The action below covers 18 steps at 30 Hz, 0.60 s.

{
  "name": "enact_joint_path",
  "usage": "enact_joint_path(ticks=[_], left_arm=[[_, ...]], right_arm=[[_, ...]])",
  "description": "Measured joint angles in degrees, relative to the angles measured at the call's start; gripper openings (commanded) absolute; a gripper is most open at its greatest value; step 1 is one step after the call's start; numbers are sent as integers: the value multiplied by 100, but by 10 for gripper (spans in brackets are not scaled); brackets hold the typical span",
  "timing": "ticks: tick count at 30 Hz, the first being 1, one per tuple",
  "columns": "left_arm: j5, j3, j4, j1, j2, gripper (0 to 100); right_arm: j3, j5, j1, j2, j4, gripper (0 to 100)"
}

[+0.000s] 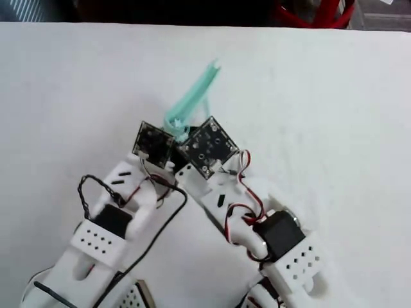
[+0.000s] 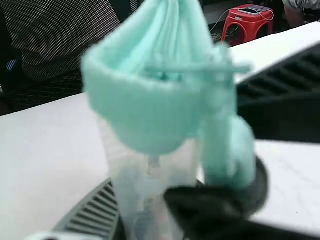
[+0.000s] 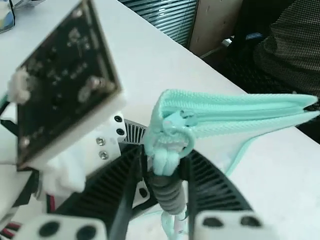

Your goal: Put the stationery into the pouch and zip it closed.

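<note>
A mint green pouch (image 1: 192, 96) is lifted off the white table (image 1: 334, 128), slanting up toward the back. Both arms meet at its near end. In the left wrist view the pouch (image 2: 150, 110) fills the middle, end on, and my left gripper (image 2: 175, 200) is shut on its lower edge, between two black fingers. My right gripper (image 3: 162, 172) is shut on the zipper pull (image 3: 167, 150) at the end of the pouch (image 3: 235, 117). The zip line along the top looks open. Whatever is inside the pouch is hidden.
The two wrist camera boards (image 1: 154, 142) (image 1: 209, 146) sit almost touching just below the pouch. A red stool (image 1: 314, 13) stands beyond the table's far edge. The table to the left, right and back is bare white.
</note>
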Motion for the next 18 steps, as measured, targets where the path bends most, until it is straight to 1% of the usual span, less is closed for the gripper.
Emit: enact_joint_path(ticks=[5,8,13,16,18], left_arm=[[0,-9,0,9,0,25],[-35,-9,0,18,0,25],[-35,-9,0,26,0,25],[-35,-9,0,26,0,25],[-35,0,0,44,0,25]], right_arm=[[26,18,62,-536,18,18],[9,0,97,-1055,229,18],[9,9,88,-1231,571,18],[-79,53,-149,-1231,862,18],[-273,325,-413,-1222,1169,18]])
